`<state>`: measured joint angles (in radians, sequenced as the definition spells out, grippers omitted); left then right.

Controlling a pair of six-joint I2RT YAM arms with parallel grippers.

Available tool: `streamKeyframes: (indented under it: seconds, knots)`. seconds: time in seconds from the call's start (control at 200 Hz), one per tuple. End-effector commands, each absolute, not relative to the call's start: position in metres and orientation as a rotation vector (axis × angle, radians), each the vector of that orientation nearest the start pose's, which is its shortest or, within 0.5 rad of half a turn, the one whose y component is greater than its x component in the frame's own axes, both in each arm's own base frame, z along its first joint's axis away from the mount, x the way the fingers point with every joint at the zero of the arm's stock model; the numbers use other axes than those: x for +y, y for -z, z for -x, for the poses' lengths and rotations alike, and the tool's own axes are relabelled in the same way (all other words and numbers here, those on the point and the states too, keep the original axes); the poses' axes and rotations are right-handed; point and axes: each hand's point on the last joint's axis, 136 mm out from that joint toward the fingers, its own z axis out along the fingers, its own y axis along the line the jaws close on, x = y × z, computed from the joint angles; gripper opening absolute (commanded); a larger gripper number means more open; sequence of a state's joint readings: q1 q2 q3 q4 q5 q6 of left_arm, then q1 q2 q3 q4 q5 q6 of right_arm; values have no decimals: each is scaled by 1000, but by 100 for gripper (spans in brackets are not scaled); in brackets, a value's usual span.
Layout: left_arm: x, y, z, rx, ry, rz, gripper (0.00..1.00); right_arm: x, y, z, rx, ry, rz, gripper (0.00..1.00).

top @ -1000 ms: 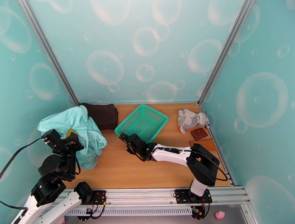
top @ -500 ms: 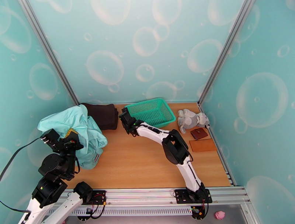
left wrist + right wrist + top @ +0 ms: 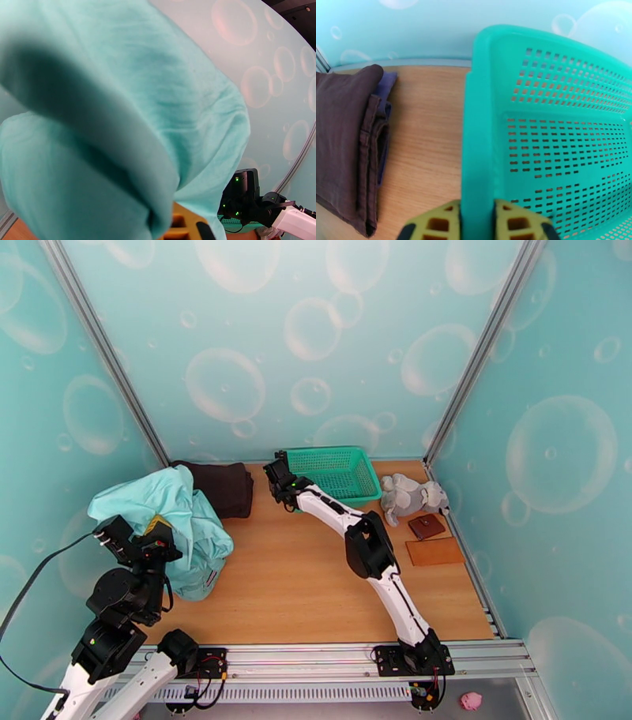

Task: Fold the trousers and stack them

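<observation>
Left gripper, lower left of the top view, is clenched on the trousers. They hang bunched over it at the left edge of the table, just in front of a folded brown garment, and they block most of the left wrist view. Right gripper pinches a side wall of the green basket, tilted at top centre; right of it sit a grey plush toy, a brown wallet and a tan mat.
</observation>
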<state>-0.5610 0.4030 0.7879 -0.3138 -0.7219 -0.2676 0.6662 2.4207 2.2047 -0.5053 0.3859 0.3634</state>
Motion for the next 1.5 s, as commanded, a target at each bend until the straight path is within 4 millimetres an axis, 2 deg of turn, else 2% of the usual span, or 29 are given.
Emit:
streamKeyframes:
  seconds: [0.0,0.17,0.28,0.45,0.515,0.635,0.77,0.785,0.815,0.825,0.865,0.87,0.905,0.945,0.965,0.99,1.055,1.075,1.1,1.115,1.14,1.2,1.27,1.335,1.4,1.46,1.48,1.495]
  knots:
    - [-8,-397,-218,1409,201,361,0,376,-148,-563,2167,-342,78,8]
    - [-16,-395,-222,1423,223,331,0,390,-150,-576,2103,-463,92,8]
    - [-29,-391,-230,1457,231,271,0,400,-154,-580,2065,-536,108,9]
    - [-50,-379,-245,1547,239,188,0,406,-165,-580,2040,-592,119,34]
    - [-58,-371,-251,1591,237,158,0,408,-172,-579,2026,-602,131,49]
    - [-77,-358,-261,1665,263,106,0,410,-198,-576,1971,-644,159,59]
    - [-100,-335,-268,1762,287,44,0,399,-264,-557,1876,-686,180,61]
    - [-103,-344,-266,1750,307,39,0,396,-271,-553,1867,-684,181,62]
    - [-109,-341,-266,1762,336,26,0,388,-287,-543,1846,-681,181,62]
    - [-112,-340,-266,1768,355,26,0,383,-299,-538,1828,-682,179,63]
    - [-125,-336,-265,1783,409,1,0,369,-314,-524,1804,-673,174,65]
    - [-126,-336,-265,1784,415,-2,0,368,-311,-523,1810,-669,175,66]
    - [-139,-335,-263,1785,477,-33,0,349,-331,-506,1778,-661,155,83]
    - [-156,-339,-260,1772,554,-69,0,324,-339,-485,1769,-646,124,96]
    - [-166,-331,-260,1783,581,-88,0,316,-341,-479,1765,-641,113,98]
    - [-177,-331,-258,1776,623,-109,0,297,-349,-465,1751,-638,91,99]
    - [-205,-344,-254,1728,716,-141,0,261,-349,-439,1749,-615,48,99]
    - [-214,-350,-252,1710,735,-149,0,250,-343,-432,1759,-599,35,99]
    - [-224,-351,-250,1702,742,-163,0,235,-347,-422,1746,-589,15,99]
    - [-231,-364,-248,1675,757,-165,0,226,-342,-417,1757,-574,5,99]
    - [-241,-373,-245,1651,764,-178,0,211,-342,-409,1753,-556,-17,99]
    - [-269,-394,-234,1594,781,-238,0,176,-334,-392,1754,-494,-74,99]
    - [-292,-416,-216,1513,792,-290,0,139,-323,-376,1745,-418,-143,99]
    - [-295,-430,-206,1445,819,-277,0,117,-319,-361,1720,-395,-184,99]
    - [-285,-424,-209,1427,818,-231,0,106,-311,-347,1698,-391,-192,99]
    - [-266,-396,-228,1496,687,-149,0,100,-303,-339,1694,-375,-195,99]
    - [-256,-381,-239,1547,619,-113,8,98,-302,-337,1694,-371,-193,99]
    - [-250,-368,-247,1590,567,-92,19,97,-299,-336,1695,-366,-192,99]
